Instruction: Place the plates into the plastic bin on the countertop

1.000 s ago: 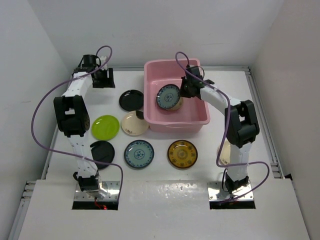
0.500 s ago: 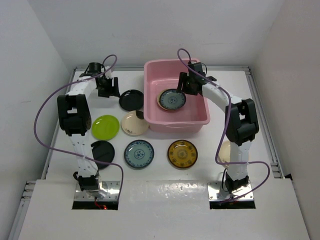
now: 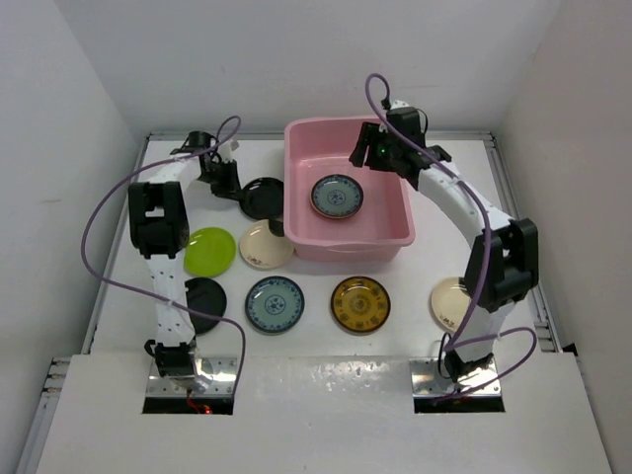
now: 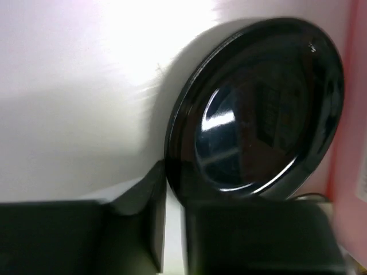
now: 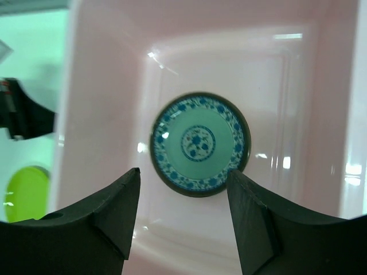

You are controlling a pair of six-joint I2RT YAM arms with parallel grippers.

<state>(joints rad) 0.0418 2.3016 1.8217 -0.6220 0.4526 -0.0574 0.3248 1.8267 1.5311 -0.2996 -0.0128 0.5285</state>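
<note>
Right wrist: right end effector (image 5: 183,173) partly open, empty, over blue-patterned plate (image 5: 199,144); left end effector (image 4: 173,209) near black plate (image 4: 258,109), opening unclear.

Glossy black plate (image 4: 258,114) sits on the white countertop (image 4: 74,86), pink bin (image 4: 351,143) tight on its right, blurry left gripper (image 4: 174,200) at its rim.

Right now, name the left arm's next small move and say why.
Probably ease the left gripper onto the rim of the black plate and close: its fingers sit at that rim, and the plate lies on the countertop beside the plastic bin.
</note>
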